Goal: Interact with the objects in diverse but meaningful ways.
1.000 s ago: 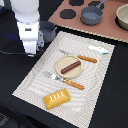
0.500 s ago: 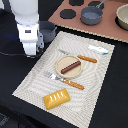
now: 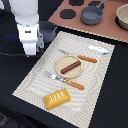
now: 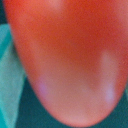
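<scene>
- Dark tabletop [image 3: 117,95] carries a striped mat [image 3: 35,80].
- On the mat: plate [image 3: 64,71] with sausage [image 3: 70,66], loaf [image 3: 56,98] near the front edge, fork [image 3: 64,80], knife [image 3: 80,57].
- Gripper [image 3: 31,49] hangs over the mat's corner at the exterior view's left; it's at least partly open, but just how far can't be judged.
- Tomato [image 4: 65,55] fills the wrist view, blurred.
- Pot [image 3: 92,14] sits on the brown board [image 3: 107,29].

Blurred red tomato [image 4: 65,55], edges cropped
</scene>
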{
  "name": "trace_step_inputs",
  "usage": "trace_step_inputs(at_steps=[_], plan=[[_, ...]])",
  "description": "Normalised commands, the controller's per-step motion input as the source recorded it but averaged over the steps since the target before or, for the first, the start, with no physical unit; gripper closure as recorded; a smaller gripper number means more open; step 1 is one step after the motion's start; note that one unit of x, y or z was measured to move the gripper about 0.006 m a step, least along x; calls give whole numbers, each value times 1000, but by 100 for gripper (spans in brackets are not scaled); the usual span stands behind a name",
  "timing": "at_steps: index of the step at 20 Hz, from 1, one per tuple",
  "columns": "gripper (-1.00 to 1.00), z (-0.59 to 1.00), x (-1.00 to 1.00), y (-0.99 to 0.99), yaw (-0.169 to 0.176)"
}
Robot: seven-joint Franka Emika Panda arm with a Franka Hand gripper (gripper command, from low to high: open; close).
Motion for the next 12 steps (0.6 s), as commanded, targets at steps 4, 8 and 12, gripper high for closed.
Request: trace_step_inputs(at_steps=[4,8,12], plan=[[100,-76,12,14,51],[100,934,0,14,19],[100,1000,291,-7,7]])
